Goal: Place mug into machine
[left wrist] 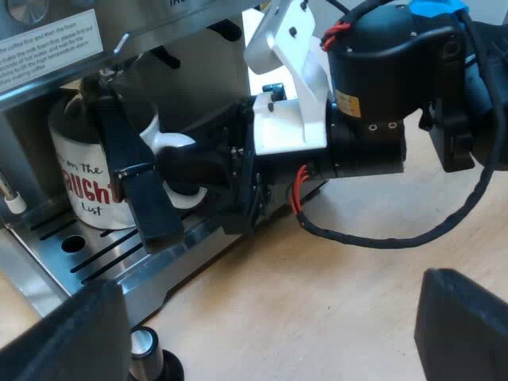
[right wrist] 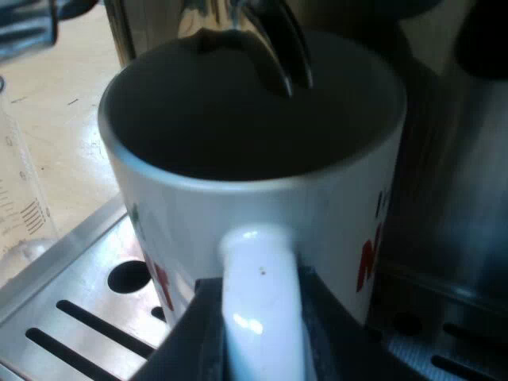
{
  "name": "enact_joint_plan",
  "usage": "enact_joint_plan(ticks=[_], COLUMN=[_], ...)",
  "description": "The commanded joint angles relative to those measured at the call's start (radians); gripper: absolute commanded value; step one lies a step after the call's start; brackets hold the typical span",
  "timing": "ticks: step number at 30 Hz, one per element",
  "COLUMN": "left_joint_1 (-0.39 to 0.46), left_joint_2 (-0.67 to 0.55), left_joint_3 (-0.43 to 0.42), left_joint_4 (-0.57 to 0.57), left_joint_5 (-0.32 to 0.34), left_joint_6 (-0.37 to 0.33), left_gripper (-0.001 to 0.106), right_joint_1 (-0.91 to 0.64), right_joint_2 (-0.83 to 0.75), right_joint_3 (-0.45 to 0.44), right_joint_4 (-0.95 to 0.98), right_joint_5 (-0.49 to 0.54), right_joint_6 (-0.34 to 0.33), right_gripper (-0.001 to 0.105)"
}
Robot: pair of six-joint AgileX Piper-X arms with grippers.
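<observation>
The white ceramic mug with red letters [right wrist: 317, 214] stands on the slotted steel drip tray [right wrist: 71, 294], its handle at six o'clock clamped by my right gripper [right wrist: 258, 333]; the left gripper [left wrist: 274, 333], fingers apart, is farther off.

I count one mug [left wrist: 83, 171] with one handle [right wrist: 260, 309], and one espresso machine [left wrist: 198, 79] with a single slotted drip tray [left wrist: 91, 255]. There is one measuring glass [right wrist: 17, 198], one wooden table [left wrist: 317, 302], and one small round object with a metal top [left wrist: 145, 343], though I cannot tell what it is. Two grippers are about, the right gripper [left wrist: 171, 186] and the left gripper [left wrist: 270, 325], each with two black fingers [left wrist: 147, 208], four in all.
</observation>
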Motion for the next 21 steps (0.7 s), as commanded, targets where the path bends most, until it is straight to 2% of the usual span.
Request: enact_joint_plan(ticks=[1,11,14,16,17,18,21], left_joint_1=[-0.005,-0.005,-0.005,-0.005,-0.005,-0.005,-0.005], left_joint_2=[0.001,0.001,0.001,0.001,0.001,0.001,0.001], left_joint_3=[0.003,0.003,0.003,0.003,0.003,0.003,0.003], left_joint_4=[-0.006,-0.006,-0.006,-0.006,-0.006,-0.006,-0.006], left_joint_5=[-0.001,-0.001,-0.001,-0.001,-0.001,-0.001,-0.001], left_joint_6=[-0.002,-0.002,-0.002,-0.002,-0.002,-0.002,-0.002], left_gripper=[0.079,0.079,0.079,0.079,0.079,0.079,0.079], right_joint_1=[0.003,0.003,0.003,0.003,0.003,0.003,0.003], right_joint_2=[0.002,0.002,0.002,0.002,0.002,0.002,0.002], right_joint_3=[-0.009,-0.009,-0.009,-0.009,-0.009,-0.009,-0.009], right_joint_4=[-0.014,-0.014,-0.014,-0.014,-0.014,-0.014,-0.014], right_joint_5=[0.004,0.004,0.004,0.004,0.004,0.004,0.004], right_joint_6=[-0.011,-0.011,-0.007,0.014,0.021,0.03,0.034], right_gripper=[0.0,0.0,0.016,0.035,0.039,0.048,0.06])
